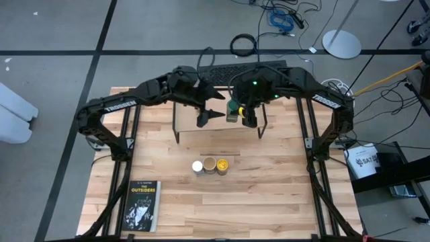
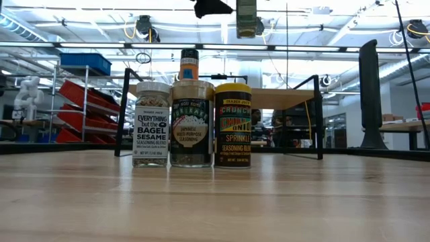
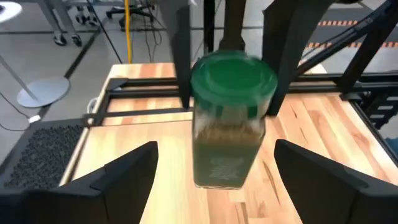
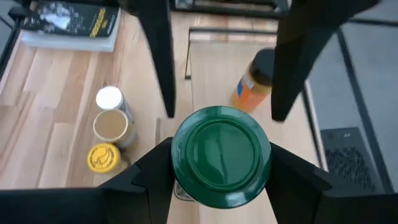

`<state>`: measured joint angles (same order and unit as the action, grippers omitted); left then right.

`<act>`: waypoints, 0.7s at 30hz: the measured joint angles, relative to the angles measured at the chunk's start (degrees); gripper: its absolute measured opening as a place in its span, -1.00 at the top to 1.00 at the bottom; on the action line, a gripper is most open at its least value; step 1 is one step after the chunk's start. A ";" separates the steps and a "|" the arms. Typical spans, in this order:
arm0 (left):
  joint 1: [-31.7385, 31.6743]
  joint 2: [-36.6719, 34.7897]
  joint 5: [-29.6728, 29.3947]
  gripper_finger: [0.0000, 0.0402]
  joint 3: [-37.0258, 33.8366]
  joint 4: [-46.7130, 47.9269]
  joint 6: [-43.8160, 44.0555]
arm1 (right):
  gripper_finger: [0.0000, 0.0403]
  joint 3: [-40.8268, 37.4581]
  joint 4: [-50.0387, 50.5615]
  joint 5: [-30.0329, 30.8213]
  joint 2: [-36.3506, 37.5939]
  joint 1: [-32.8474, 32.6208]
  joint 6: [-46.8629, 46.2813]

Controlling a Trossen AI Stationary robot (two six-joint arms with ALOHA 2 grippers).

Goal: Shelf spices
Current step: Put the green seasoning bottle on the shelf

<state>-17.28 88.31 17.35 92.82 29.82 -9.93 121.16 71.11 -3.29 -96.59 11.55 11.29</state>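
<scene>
1. Your right gripper (image 4: pixel 221 180) is clamping the green-lid jar (image 4: pixel 221 155) between both fingers, holding it in the air above the shelf (image 1: pixel 218 117) at the far side of the table (image 1: pixel 269 195).
2. In the high view that jar (image 1: pixel 233 111) is sitting over the shelf's right part, with the right gripper (image 1: pixel 243 114) wrapped around it.
3. Your left gripper (image 1: pixel 209 115) is hovering just beside it, fingers spread wide and holding nothing. The left wrist view is looking between those fingers (image 3: pixel 118 180) straight at the green-lid jar (image 3: pixel 230 118), which is not touching them.
4. The orange jar with the black lid (image 4: pixel 256 81) is standing on the shelf plank; in the low view it (image 2: pixel 189 65) is showing behind the front row.
5. Three jars are standing in a tight row on the table, in front of the shelf and near the middle: white lid (image 1: pixel 197 166), tan lid (image 1: pixel 209 165), yellow lid (image 1: pixel 222 164).
6. In the low view they are reading left to right as the sesame blend (image 2: pixel 151 124), the dark-label jar (image 2: pixel 191 124) and the yellow-label jar (image 2: pixel 233 124), sides touching or nearly so.
7. A book (image 1: pixel 141 205) is lying flat at the near left corner of the table, well apart from the jars.
</scene>
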 joint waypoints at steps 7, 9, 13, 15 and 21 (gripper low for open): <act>0.92 2.48 -0.12 -0.65 -0.04 -1.11 0.00 | 0.02 0.00 1.69 0.17 -1.34 0.00 0.67; 0.97 2.98 -0.11 -0.65 -0.04 -0.82 0.00 | 0.02 0.00 1.70 0.18 -1.38 0.00 0.84; 0.92 3.92 -0.28 -0.65 -0.09 -1.38 0.02 | 0.02 0.00 1.95 0.16 -1.45 0.00 0.87; 0.92 4.21 -0.20 -0.65 -0.09 -1.89 0.17 | 0.02 0.00 1.95 0.16 -1.45 0.00 0.89; 0.92 5.74 0.06 -0.65 -0.13 -3.44 0.13 | 0.02 0.00 2.06 0.16 -1.48 0.00 0.70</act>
<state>-16.36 94.05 17.41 92.68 26.38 -9.81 121.16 73.17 -3.14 -98.06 11.55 11.99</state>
